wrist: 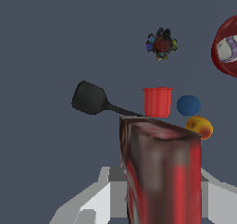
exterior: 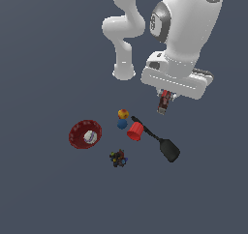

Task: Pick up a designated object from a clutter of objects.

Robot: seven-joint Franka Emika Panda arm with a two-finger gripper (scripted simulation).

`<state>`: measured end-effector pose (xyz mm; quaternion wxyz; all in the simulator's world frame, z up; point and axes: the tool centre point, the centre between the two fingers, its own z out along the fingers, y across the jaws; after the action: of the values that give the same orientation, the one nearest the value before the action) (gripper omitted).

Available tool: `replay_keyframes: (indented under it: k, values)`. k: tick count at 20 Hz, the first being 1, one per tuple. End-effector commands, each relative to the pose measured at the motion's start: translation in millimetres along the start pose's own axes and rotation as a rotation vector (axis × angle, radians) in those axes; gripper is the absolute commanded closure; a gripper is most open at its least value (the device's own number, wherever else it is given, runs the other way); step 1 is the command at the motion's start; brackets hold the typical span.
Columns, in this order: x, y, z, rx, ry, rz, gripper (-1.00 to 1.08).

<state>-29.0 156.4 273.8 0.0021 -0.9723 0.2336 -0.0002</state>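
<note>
Overall: flat dark grey-blue surface [exterior: 48, 194], no walls visible.

Flat dark blue-grey floor [exterior: 43, 189] (bg plain)

Arm shell [exterior: 186, 20]: smooth, glossy white plastic-like casing with soft highlights and a dark grey joint ring. Counter [exterior: 43, 59]: uniform matt slate-blue, without texture. Dark-red stick [wrist: 162, 172]: smooth faces with a blurred printed wrap of red, black and whitish patches. Red cup [wrist: 157, 102]: plain, smooth, plastic-like. Black spatula [wrist: 90, 98]: matt, dull black. Red dish [exterior: 85, 134]: smooth, slightly shiny. Blue ball [wrist: 188, 105]: smooth, even matt. Yellow-red ball [wrist: 200, 127]: smooth with faint sheen. Multicoloured toy [wrist: 161, 44]: rough, knobbly outline.
</note>
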Motion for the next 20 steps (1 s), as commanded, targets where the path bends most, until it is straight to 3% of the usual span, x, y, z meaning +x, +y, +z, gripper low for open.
replay_keyframes:
  k: [1,10,20]
  values:
    - [6.1,4.2,-25.7,-0.001,-0.001,0.0,1.08]
    - [27.4,14.4,-102.4,-0.003,0.0,0.001,1.08]
    - [39.2,17.9,-138.7,-0.004,0.0,0.002,1.08]
